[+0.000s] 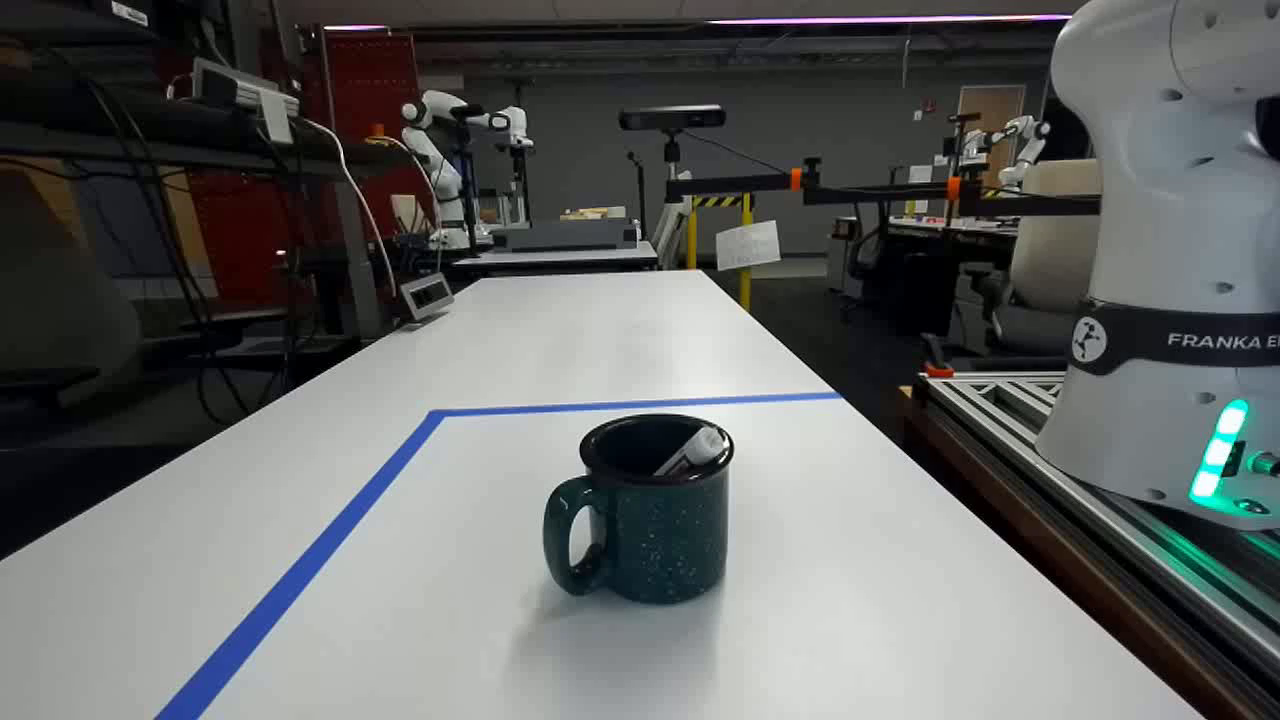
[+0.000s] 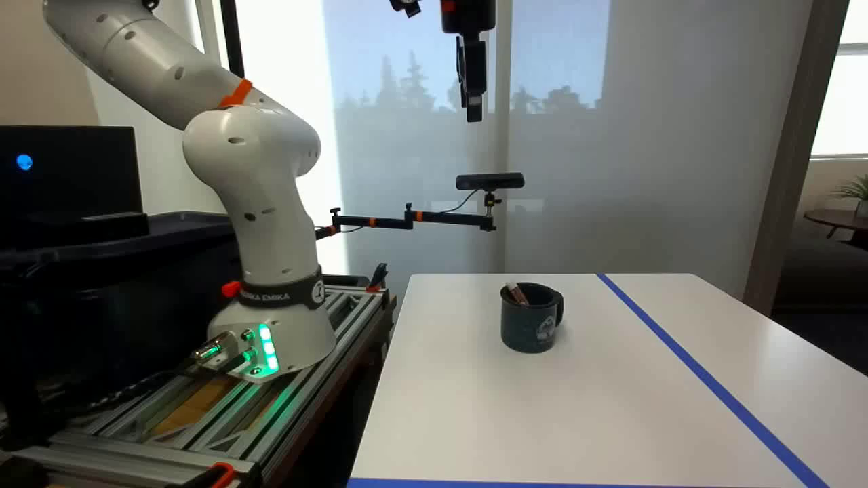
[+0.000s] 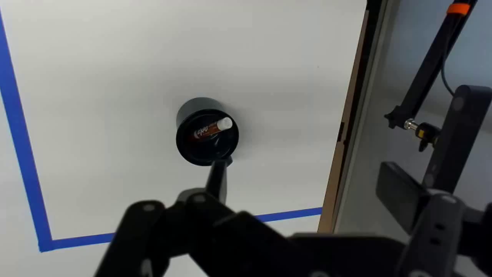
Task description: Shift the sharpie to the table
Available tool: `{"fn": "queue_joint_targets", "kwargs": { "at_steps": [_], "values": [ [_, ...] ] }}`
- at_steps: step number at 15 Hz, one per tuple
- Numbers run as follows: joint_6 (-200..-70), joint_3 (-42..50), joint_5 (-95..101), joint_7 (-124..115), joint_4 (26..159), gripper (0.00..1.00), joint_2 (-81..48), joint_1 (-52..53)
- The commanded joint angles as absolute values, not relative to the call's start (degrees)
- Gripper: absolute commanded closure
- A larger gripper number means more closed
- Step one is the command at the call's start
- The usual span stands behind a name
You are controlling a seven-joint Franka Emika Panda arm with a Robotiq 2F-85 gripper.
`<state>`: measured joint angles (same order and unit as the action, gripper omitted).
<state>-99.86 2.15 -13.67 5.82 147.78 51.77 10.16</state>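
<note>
Wrist view: the pincer (image 3: 307, 182) gapes wide, sharpie (image 3: 210, 130) leaning inside the mug (image 3: 196, 107); likely the approach step, next calling for alignment above the sharpie, then descent

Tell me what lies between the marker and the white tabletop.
The dark teal mug: the marker sits tilted inside it, and the mug stands on the white tabletop. Both exterior views and the wrist view show this.

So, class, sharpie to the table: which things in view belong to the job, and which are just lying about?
Part of the job:
sharpie, tilted inside the mug
white table
gripper, open

Just about the place:
laptop
office chair
mounted camera
sheet of paper
</note>
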Motion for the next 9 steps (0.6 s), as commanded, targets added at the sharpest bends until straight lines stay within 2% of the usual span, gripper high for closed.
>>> {"fn": "queue_joint_targets", "kwargs": {
  "at_steps": [1, 9],
  "values": [
    [-99.5, 1.3, -14.4, 6.6, 147.6, 0.00, 51.7, 8.8],
    [-100.0, 1.5, -14.9, 5.9, 147.1, 0.00, 48.9, 8.4]
  ]
}}
